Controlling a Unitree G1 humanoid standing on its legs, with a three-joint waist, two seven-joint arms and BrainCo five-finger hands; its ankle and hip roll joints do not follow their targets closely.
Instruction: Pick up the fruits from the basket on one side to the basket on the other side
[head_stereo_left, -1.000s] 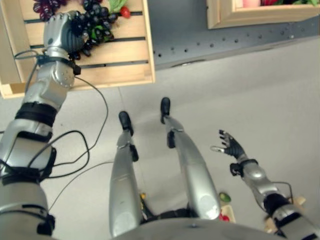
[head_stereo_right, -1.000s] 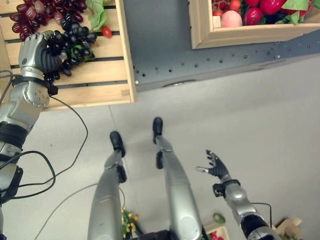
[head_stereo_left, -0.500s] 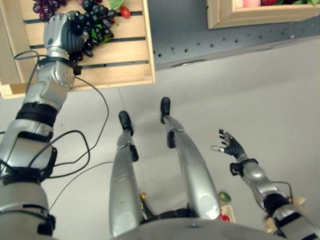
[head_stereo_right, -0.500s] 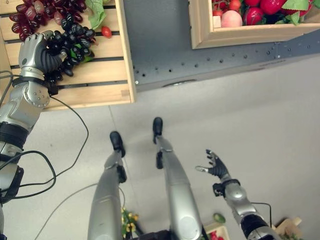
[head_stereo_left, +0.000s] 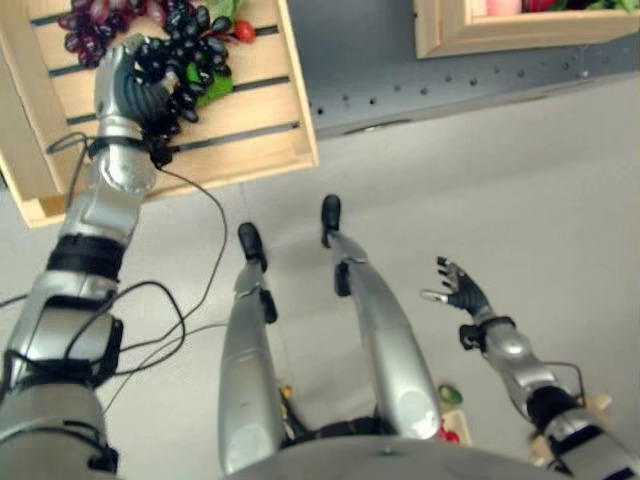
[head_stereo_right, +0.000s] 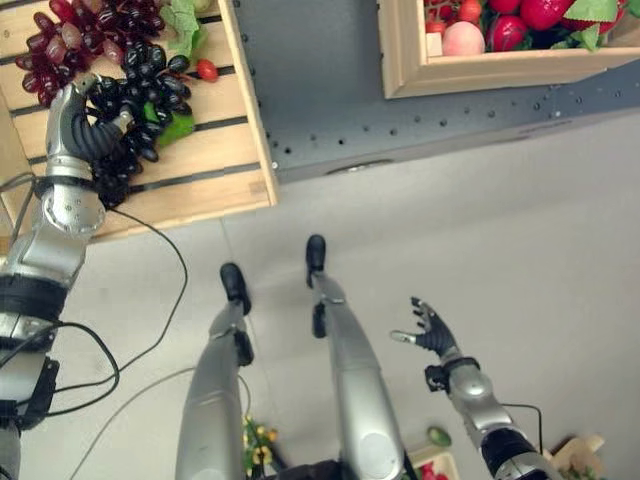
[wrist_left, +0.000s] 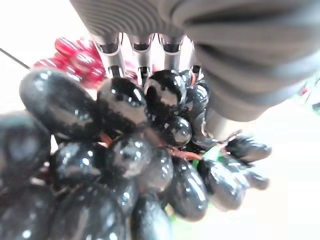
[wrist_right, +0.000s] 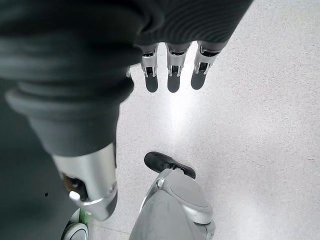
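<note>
Right hand (head_stereo_left: 462, 293) hangs low over floor, fingers loosely spread, holding nothing. Farther off, left arm stretched up into wooden crate (head_stereo_left: 268, 150), left hand (head_stereo_right: 75, 125) curled round black grapes (head_stereo_right: 140, 110) nr crate's middle; red grapes (head_stereo_right: 70, 45) beyond.

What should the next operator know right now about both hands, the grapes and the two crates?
Left hand: shut on the bunch of glossy black grapes, over the slatted wooden crate on the robot's left.
Right hand: open, idle, low beside the body.
In that crate too: bunch of dark red grapes, small red fruit.
Other light wooden crate, upper right, holds red fruit and a peach.
Done: black bunch gripped.
Left: carry it across to that crate, release.
</note>
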